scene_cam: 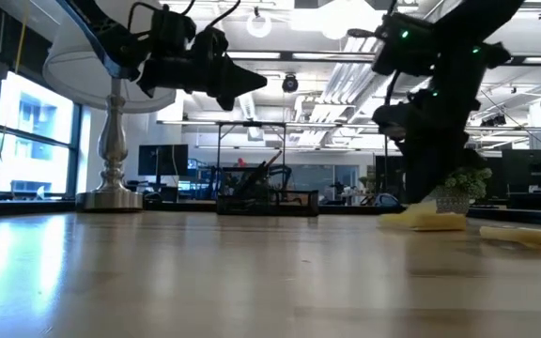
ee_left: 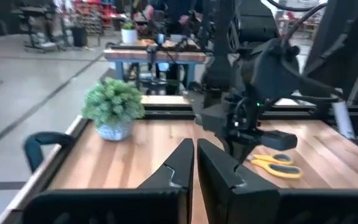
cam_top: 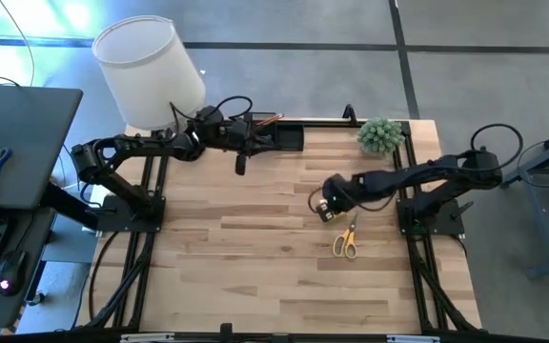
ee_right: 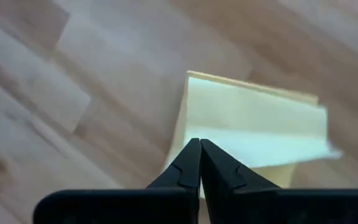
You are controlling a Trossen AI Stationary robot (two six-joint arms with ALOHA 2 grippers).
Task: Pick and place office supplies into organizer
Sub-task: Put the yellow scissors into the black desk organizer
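While the black organizer [cam_top: 279, 134] at the far edge of the plank table [cam_top: 255, 276] shows a few pencils, we judge the task partly done: the sticky-note pad [ee_right: 253, 124] and yellow-handled scissors [cam_top: 347, 238] lie loose on the wood. We see the right gripper [ee_right: 199, 163] shut, tips pressed onto the pad's pale, soft-edged paper block; whether they have caught a sheet we cannot tell. We see the left gripper [ee_left: 194, 165], matte and wedge-shaped, closed and empty in the air just beside the organizer.
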